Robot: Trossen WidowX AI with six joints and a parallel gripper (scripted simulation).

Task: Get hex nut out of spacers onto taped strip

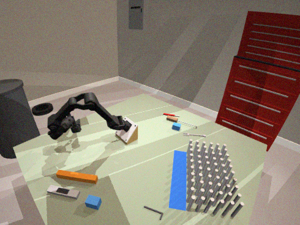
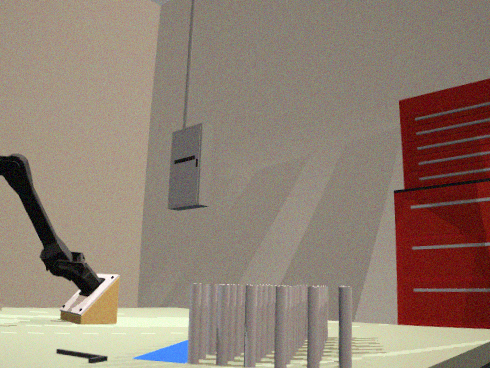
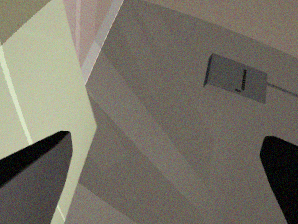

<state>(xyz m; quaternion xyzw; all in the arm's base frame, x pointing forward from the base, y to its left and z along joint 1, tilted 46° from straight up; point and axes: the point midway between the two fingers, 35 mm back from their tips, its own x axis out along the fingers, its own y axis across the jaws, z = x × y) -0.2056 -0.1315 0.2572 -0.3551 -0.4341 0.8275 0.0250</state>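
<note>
The grey metal spacers [image 1: 214,171] [image 2: 281,325] stand upright in rows. The blue taped strip [image 1: 178,180] [image 2: 172,352] lies along their left side. The nut cannot be made out. A dark L-shaped hex key [image 1: 153,210] [image 2: 75,354] lies left of the field's near end. Beyond the field lie a tan-handled tool [image 1: 172,118] with a long thin shaft, a small red-handled tool [image 1: 169,115] and a grey fork-ended tool [image 1: 194,134]. My gripper [image 1: 74,123] [image 3: 170,144] is open and empty, raised above the table's left part, far from tools and spacers.
The arm rises from a wedge mount [image 1: 133,134] [image 2: 102,310]. An orange bar [image 1: 76,177], a grey block [image 1: 71,194] with a dark patch and a blue block [image 1: 93,202] lie front left. Another blue block [image 1: 176,126] lies by the tan-handled tool. A red cabinet [image 1: 260,92] stands beyond the table.
</note>
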